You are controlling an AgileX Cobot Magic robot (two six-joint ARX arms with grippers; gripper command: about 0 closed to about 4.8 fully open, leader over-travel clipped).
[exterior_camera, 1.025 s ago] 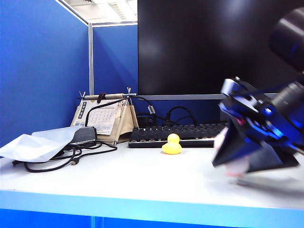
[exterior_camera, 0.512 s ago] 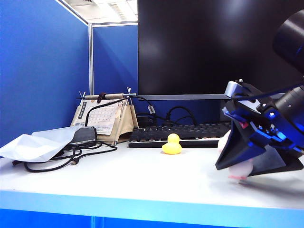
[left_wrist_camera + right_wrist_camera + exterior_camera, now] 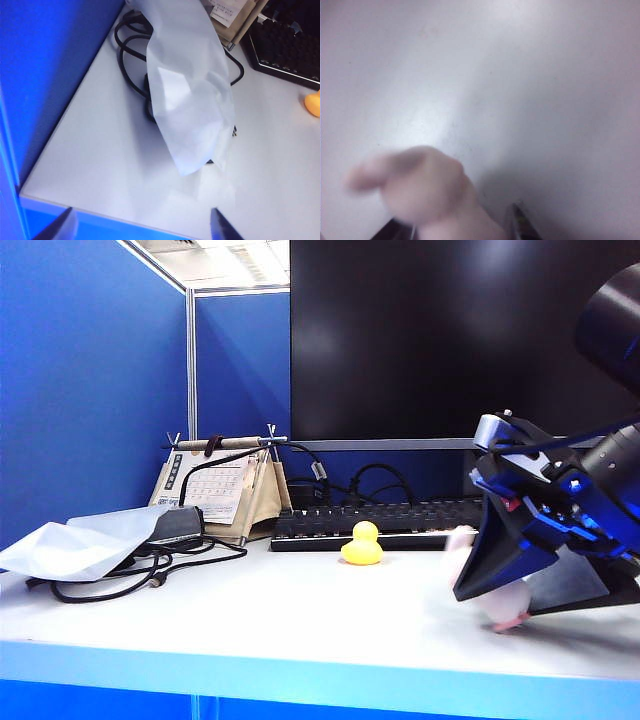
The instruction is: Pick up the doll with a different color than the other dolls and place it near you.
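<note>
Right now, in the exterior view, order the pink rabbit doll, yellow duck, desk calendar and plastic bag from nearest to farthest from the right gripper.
1. Pink rabbit doll, at the right gripper, table's right side.
2. Yellow duck, mid-table by the keyboard.
3. Desk calendar, back left.
4. Plastic bag, far left.

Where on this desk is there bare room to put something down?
The widest free patch is the white table in front of the yellow duck, between the black cables and the right gripper with the pink rabbit. The back is crowded: keyboard, calendar, plastic bag. The left gripper hovers at the front-left edge.
</note>
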